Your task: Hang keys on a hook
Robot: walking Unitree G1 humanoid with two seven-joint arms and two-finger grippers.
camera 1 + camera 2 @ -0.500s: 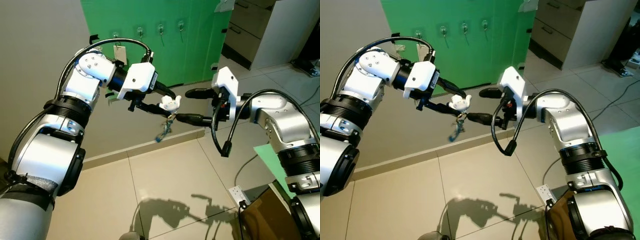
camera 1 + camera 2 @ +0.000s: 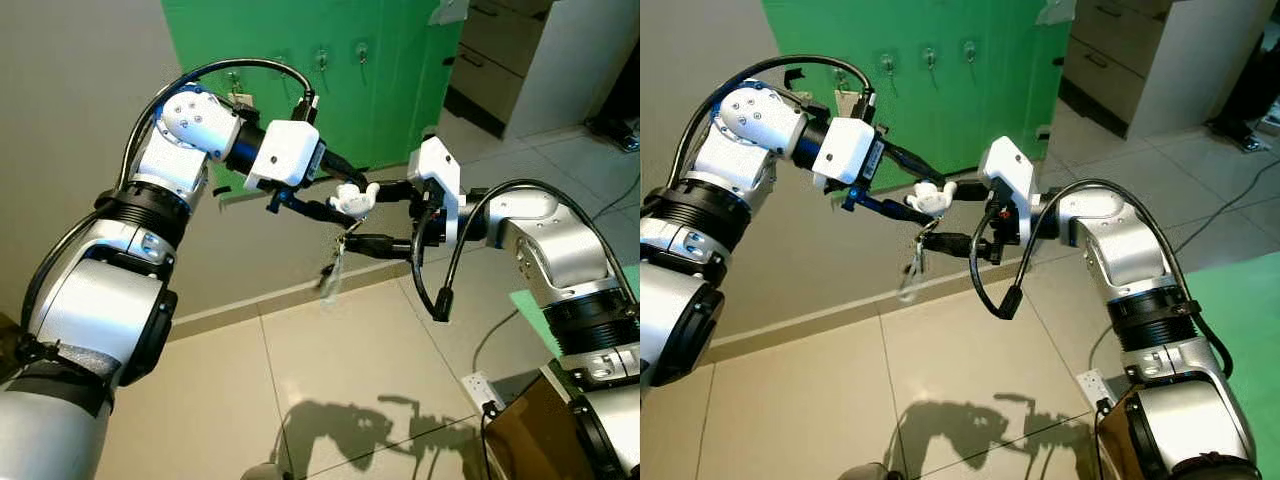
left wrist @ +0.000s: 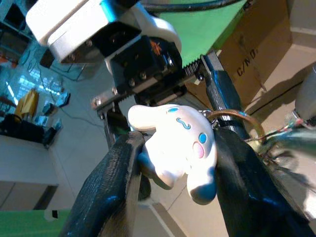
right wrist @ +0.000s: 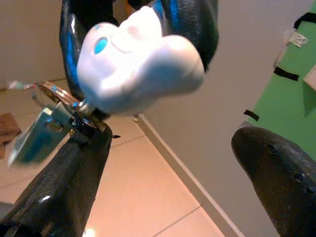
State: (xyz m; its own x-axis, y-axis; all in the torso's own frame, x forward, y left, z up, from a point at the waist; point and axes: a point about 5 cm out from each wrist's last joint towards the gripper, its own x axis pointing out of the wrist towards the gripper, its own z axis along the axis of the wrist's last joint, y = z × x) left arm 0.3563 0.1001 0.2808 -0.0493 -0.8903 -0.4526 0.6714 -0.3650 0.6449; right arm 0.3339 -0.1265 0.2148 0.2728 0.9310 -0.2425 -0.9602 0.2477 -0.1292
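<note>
A white cartoon-dog keychain figure (image 2: 352,197) is pinched in my left gripper (image 2: 345,201), which is shut on it in mid-air. Its ring and keys (image 2: 330,272) dangle below, blurred. My right gripper (image 2: 376,215) faces it from the right and is open, one finger above the figure and one below, beside the key ring (image 4: 54,94). The left wrist view shows the figure (image 3: 175,143) squeezed between both black fingers (image 3: 106,197). Several hooks (image 2: 322,57) are fixed on the green panel (image 2: 390,90) behind, some way beyond both grippers.
A grey wall runs along the left with a skirting board at the floor. White drawers (image 2: 520,60) stand at the back right. On the tiled floor lie a power strip (image 2: 478,390), a cable, a cardboard box (image 2: 530,430) and a green mat (image 2: 1240,300).
My left gripper has carried the figure a little up and to the right. The right gripper has come in leftward, so its open fingers now bracket the figure. The keys swing.
</note>
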